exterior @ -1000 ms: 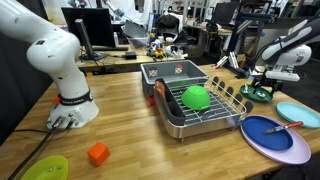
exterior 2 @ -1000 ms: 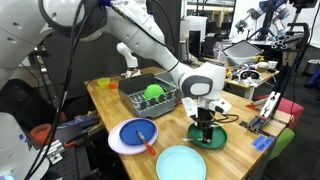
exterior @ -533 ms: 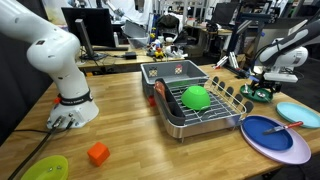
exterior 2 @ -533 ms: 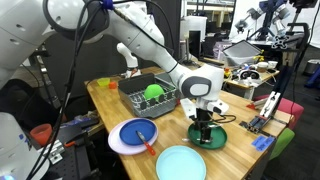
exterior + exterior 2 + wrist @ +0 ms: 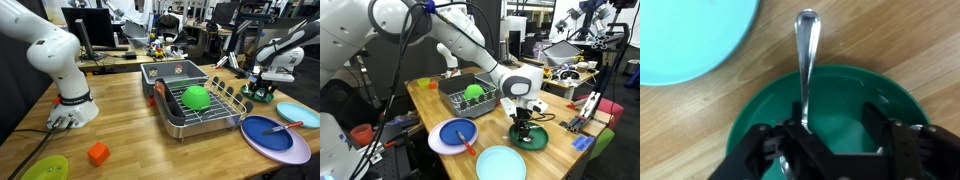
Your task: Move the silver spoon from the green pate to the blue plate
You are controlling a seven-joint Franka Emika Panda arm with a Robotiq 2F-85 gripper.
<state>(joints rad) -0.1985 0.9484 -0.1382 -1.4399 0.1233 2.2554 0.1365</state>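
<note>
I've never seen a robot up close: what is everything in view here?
Spoon: one, silver, on the green plate, one end past its rim.
Green plate: one, dark green, under the hand.
Blue plate: one, blue, holding a red-handled utensil.
Teal plate: one, light teal, beside the green plate.
Dish rack: one, metal, mid-table, holding a green bowl.
Bin: one, dark, behind the rack.
Cube: one, orange-red, alone on the wood.
Yellow-green plate: one, table corner.
Arms: two, white.
Hand: one, black, open, low over the spoon.
</note>
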